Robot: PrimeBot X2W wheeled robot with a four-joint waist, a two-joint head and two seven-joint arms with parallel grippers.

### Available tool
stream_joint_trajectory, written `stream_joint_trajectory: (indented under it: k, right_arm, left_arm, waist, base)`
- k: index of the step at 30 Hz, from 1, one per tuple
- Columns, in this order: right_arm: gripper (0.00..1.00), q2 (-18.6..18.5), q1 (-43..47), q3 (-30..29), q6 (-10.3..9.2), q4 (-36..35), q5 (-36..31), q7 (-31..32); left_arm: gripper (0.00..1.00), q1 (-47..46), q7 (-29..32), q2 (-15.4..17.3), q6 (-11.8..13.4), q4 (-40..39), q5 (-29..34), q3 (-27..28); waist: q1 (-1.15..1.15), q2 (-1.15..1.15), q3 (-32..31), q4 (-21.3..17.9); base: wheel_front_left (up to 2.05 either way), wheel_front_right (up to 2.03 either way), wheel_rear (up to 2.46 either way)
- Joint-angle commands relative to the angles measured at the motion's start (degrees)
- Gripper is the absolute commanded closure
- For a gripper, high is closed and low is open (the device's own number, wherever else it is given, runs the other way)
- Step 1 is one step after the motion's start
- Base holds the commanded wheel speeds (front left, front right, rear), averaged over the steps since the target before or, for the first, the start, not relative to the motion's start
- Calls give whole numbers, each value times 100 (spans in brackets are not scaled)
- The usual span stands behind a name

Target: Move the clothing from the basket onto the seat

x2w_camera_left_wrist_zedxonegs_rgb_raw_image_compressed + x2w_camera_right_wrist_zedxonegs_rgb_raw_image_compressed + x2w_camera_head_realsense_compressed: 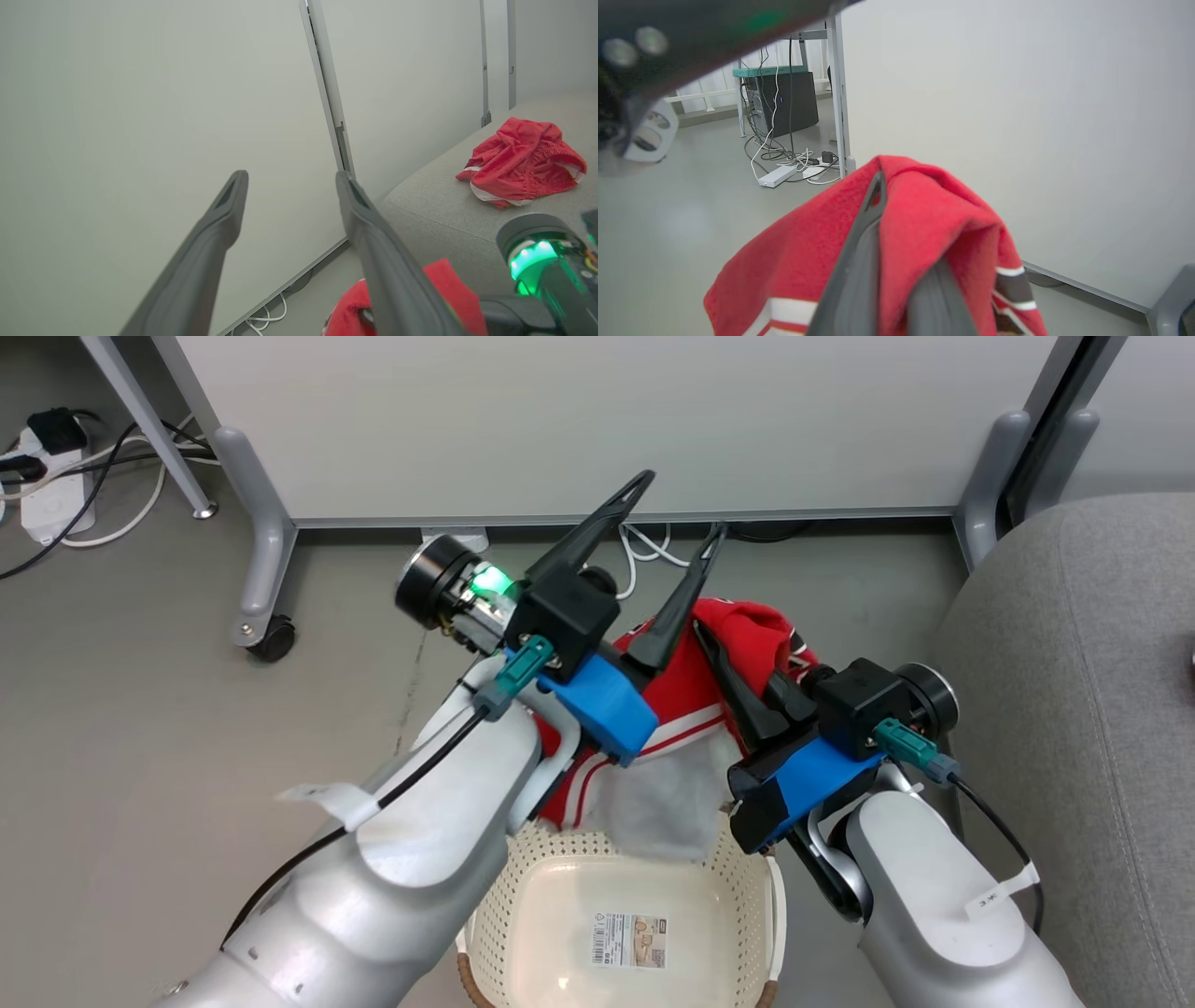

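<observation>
I am looking down past both forearms at the white partition panel [607, 420], which is standing on the grey floor [140, 709] across the top of the head view. The seat [1074, 709] is filling the right side, just beside the robot's right arm. The basket [738, 887] is sitting on the floor between the two arms, close in front of the robot, and its bare bottom is showing a printed label [629, 940].

The jersey [691, 681] is hanging above the basket's far end, with its striped hem and a pale fold trailing down at the far rim. The shorts [518, 161] are lying crumpled on the seat cushion, well apart from the basket.

The right jaws are pinching the top of the jersey: in the right wrist view the red cloth is draping over both dark fingers [864, 261] and hiding one tip. The left jaws are standing spread wide and gripping nothing, raised just above and beside the jersey, with one of the long fingers [597, 523] pointing toward the partition. A green light is glowing on the left wrist.
</observation>
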Motion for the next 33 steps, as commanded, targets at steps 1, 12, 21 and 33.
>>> stream_joint_trajectory:
  k: [1, 12, 21, 33]
  right_arm:
    - [100, 0, 73, -68, 3, -82, -60, -21]
    - [100, -252, 303, -547, 3, -525, -132, -21]
    - [100, -286, 422, -972, 3, -1016, -150, -21]
    - [100, -278, 779, -1519, 3, -1657, -114, -21]
  left_arm:
    - [0, 150, -26, 78, 41, -99, 62, 95]
    - [0, 680, -26, 255, 75, -542, 286, 426]
    - [0, 868, -26, 235, -31, -696, 513, 457]
    - [0, 715, -27, 154, -232, -553, 732, 321]
  waist:
    - [0, 0, 29, -32]
    - [0, 0, 220, -387]
    - [0, 0, 466, -1049]
    - [0, 0, 788, -2056]
  base:
    - [0, 0, 0]
    - [0, 0, 0]
    - [0, 0, 0]
    - [0, 0, 0]
